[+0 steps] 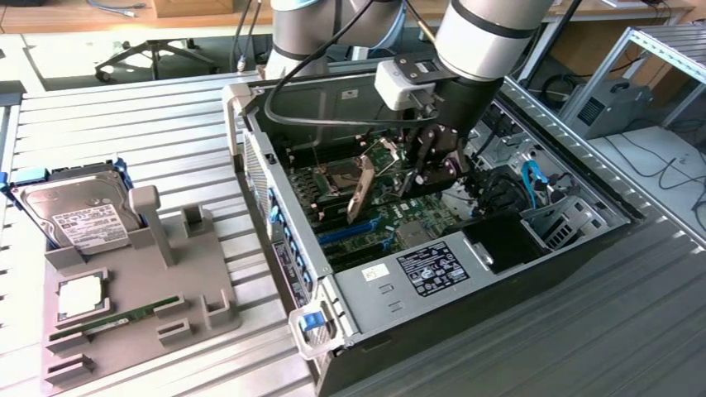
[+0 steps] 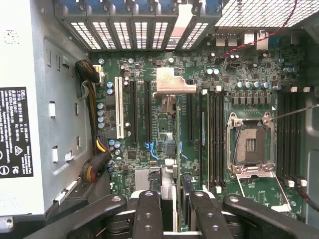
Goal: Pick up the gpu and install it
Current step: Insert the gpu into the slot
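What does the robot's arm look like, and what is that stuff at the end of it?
The arm is a thick silver tube with dark grey bands. A pale grey box sits at the wrist, with a black cable looping off it. The tool is black, with jointed fingers dotted with round bolts.

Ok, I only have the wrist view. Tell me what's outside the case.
Observer: A grey holder lies to the exterior view's left of the computer case, with a hard drive standing upright in it.
Operator: List what else it carries.
Observer: A memory stick, standing on its long edge in a slot.
Operator: Describe the card's tilt.
Observer: The gpu hangs slanted in the gripper, bracket end lowest.
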Controlling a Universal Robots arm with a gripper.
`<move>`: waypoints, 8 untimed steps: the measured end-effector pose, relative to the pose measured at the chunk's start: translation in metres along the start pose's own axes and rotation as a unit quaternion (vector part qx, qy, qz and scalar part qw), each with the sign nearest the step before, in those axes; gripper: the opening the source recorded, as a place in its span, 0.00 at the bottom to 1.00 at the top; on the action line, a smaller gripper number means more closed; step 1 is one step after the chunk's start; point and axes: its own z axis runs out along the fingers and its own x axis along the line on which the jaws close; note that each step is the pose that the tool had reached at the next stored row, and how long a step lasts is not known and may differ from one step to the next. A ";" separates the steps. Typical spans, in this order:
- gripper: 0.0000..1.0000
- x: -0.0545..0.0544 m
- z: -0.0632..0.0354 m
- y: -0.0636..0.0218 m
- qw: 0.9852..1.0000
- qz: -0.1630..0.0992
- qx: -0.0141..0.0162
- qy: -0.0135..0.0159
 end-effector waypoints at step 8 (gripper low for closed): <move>0.27 0.000 0.0005 0.0023 1.000 0.000 0.000 0.000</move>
